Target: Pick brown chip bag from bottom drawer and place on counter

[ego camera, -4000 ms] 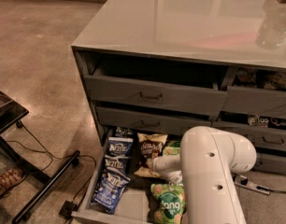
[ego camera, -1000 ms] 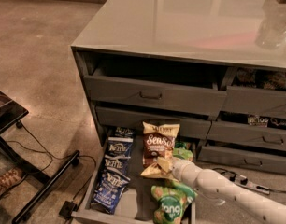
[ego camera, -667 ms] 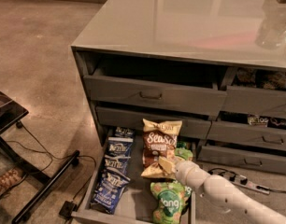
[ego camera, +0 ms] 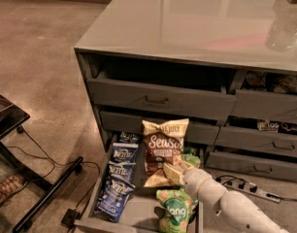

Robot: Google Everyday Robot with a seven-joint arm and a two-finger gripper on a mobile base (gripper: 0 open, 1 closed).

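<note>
Lower centre: my cream two-finger gripper (ego camera: 174, 172) pinches the crinkly brown chip bag (ego camera: 163, 147) by its corner, above the shallow grey bottom drawer (ego camera: 139, 213). I'd lift slowly, straight up, toward the glossy grey counter (ego camera: 187, 18).

Your gripper (ego camera: 173, 173): cream-white, clamped on lower right corner of brown chip bag (ego camera: 162, 147), over bottom drawer (ego camera: 134, 218).
Bag you hold: dark brown middle, cream bands top and bottom, white lettering.
Left of your gripper: dark blue bags (ego camera: 120, 169), white logos.
Just below your gripper: green bag (ego camera: 175, 210), white lettering.
Drawer beneath your gripper: plain grey.
Arm (ego camera: 228, 207) behind your gripper: off-white.
Counter (ego camera: 187, 18), well above your gripper: glossy grey, pale reflections, faint pink patch.
Floor (ego camera: 37, 57), far left: mottled brown.
</note>
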